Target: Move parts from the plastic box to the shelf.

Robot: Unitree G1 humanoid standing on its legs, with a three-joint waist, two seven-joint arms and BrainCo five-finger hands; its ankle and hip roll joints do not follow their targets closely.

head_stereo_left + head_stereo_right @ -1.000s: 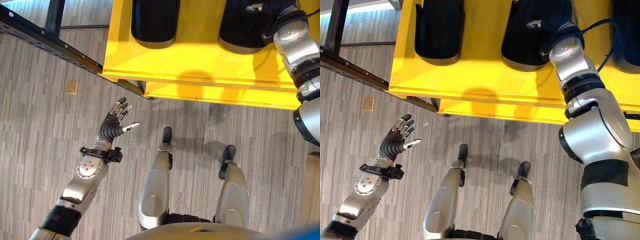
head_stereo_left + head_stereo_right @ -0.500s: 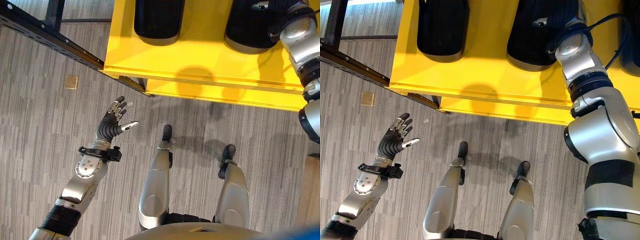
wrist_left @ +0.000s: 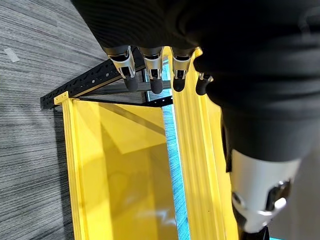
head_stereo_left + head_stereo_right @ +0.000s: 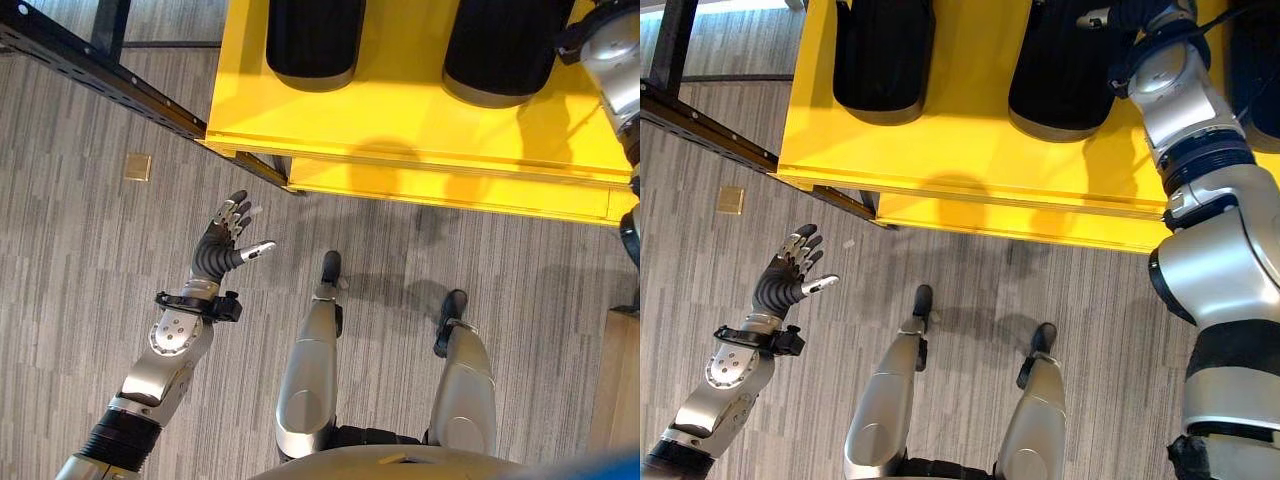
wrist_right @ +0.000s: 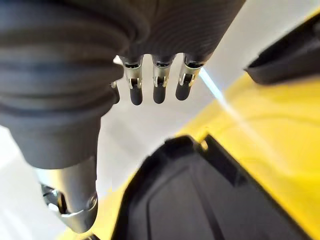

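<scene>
Right hand above black part on yellow shelf, fingers straight, nothing held: likely part just set. Left hand relaxed open, idle, low beside shelf.

A grey wood-grain plank floor spreads across the lower part of both eye views. On it lies a small tan square plate, flat and well apart from everything else. A black perforated metal beam runs diagonally across the upper left corner, its lower end passing under the yellow edge. Near the right border a pale wooden board stands on the floor, and a small whitish scrap lies beside the beam's lower end
</scene>
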